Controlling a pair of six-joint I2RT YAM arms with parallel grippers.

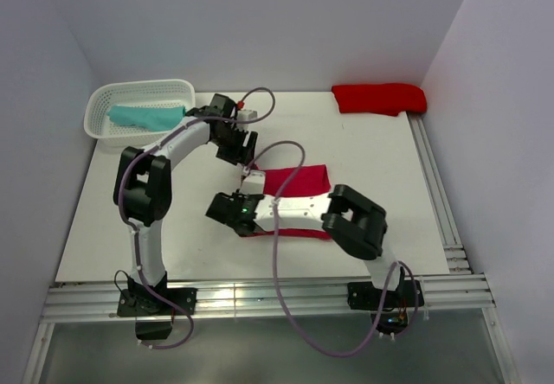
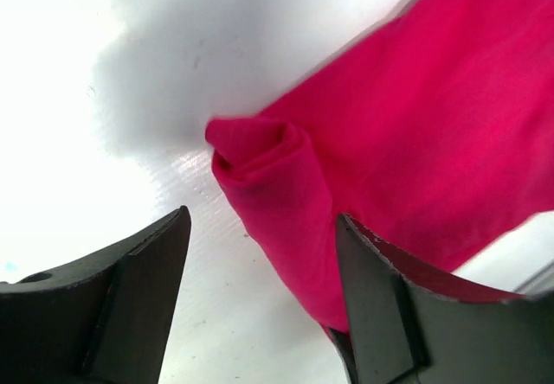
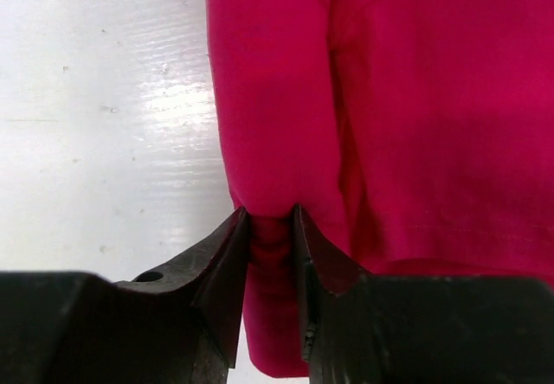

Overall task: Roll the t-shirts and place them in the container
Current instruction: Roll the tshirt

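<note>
We log the crimson t-shirt (image 1: 299, 179) lying near the middle of the bench (image 1: 389, 168), a little toward its near edge, with the right arm (image 1: 299, 211) stretched across the shirt's near part. The shirt's left edge is turned over into a loose roll, and its far end curls into a small open spiral. The left claw (image 2: 264, 220) stands over that far left end with its jaws wide apart and nothing gripped. The rolled edge runs down between its fingers (image 2: 147, 272), close against the right one and well clear of the left one, which stands over bare bench. The right claw (image 3: 270, 220) is at the near left end of the same roll. Its jaws are drawn in close and pinch a narrow fold of the crimson cloth between the fingertips (image 3: 221, 263), and the rest of the shirt spreads flat to the right of the grip. The scarlet t-shirt (image 1: 379, 99) sits bundled in the far right corner of the bench, well apart from both claws. The teal t-shirt (image 1: 143, 118) lies inside the white lattice basket (image 1: 102, 99) at the far left corner, and one end of it stops short of the basket's right rim
</note>
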